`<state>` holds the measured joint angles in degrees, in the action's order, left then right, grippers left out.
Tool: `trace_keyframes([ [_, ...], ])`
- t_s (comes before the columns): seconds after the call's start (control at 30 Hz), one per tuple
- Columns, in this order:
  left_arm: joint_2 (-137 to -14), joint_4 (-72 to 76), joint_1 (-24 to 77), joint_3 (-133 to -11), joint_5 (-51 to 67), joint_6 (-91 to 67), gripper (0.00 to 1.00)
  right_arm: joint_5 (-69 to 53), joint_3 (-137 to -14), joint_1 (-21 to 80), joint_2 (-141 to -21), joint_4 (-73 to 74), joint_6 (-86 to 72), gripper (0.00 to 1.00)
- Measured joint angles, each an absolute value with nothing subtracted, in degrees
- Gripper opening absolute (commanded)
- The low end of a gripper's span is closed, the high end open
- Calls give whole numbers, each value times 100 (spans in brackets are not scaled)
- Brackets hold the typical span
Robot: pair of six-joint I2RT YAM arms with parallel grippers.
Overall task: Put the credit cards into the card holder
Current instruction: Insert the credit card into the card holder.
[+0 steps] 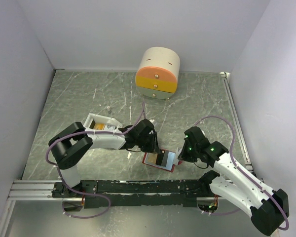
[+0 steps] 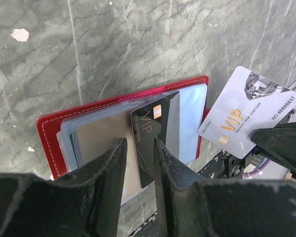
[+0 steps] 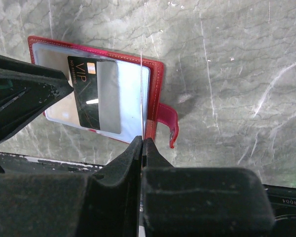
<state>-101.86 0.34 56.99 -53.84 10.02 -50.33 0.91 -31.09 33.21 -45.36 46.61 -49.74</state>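
Observation:
The red card holder (image 1: pixel 149 161) lies open near the table's front edge, sleeves up; it also shows in the left wrist view (image 2: pixel 52 123) and the right wrist view (image 3: pixel 157 69). A black VIP card (image 2: pixel 150 126) lies on its sleeves, partly tucked in, also seen in the right wrist view (image 3: pixel 84 86). My left gripper (image 2: pixel 139 145) is open just above that card's left edge, at the holder's left side (image 1: pixel 150 147). My right gripper (image 3: pixel 142 140) is shut on a silver VIP card (image 2: pixel 246 111), seen edge-on (image 3: pixel 140 89), held over the holder's right edge (image 1: pixel 181 157).
A white tray (image 1: pixel 94 119) holding orange-gold cards stands behind the left arm. The round cream-and-orange drawer box (image 1: pixel 158 73) stands at the back. The black mounting rail (image 1: pixel 138 186) runs just in front of the holder. White walls enclose the table.

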Motion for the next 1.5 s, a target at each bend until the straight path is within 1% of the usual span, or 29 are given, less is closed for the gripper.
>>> trace_keyframes([
  [0.13, -10186, 69, 5723, -5384, 1004, -4971, 40, 91, -3107, 3321, -4536, 4659, -4974, 0],
  [0.27, -10191, 158, 5732, -5395, 1002, -4915, 39, 89, -3087, 3321, -4536, 4648, -4974, 0],
  [0.43, -10348, 134, 5734, -5629, 1002, -4794, 35, 89, -3041, 3321, -4536, 4613, -4974, 0],
  [0.57, -10396, 141, 5741, -5662, 1004, -4759, 27, 89, -3039, 3321, -4534, 4609, -4974, 0],
  [0.7, -10431, 145, 5763, -5684, 1013, -4735, 26, 89, -3035, 3321, -4536, 4589, -4974, 0],
  [0.83, -10462, 209, 5804, -5684, 1081, -4740, 30, 86, -3030, 3321, -4536, 4569, -4974, 0],
  [0.93, -10466, 231, 5835, -5684, 1111, -4737, 37, 86, -3030, 3321, -4536, 4567, -4974, 0],
  [1.1, -10416, 123, 5852, -5684, 1061, -4694, 45, 86, -3030, 3321, -4534, 4567, -4974, 0],
  [1.3, -10261, 19, 5861, -5684, 814, -4687, 46, 86, -3030, 3321, -4536, 4558, -4969, 0],
  [1.5, -10256, -169, 5861, -5776, 637, -4641, 46, 89, -3030, 3321, -4536, 4558, -4950, 0],
])
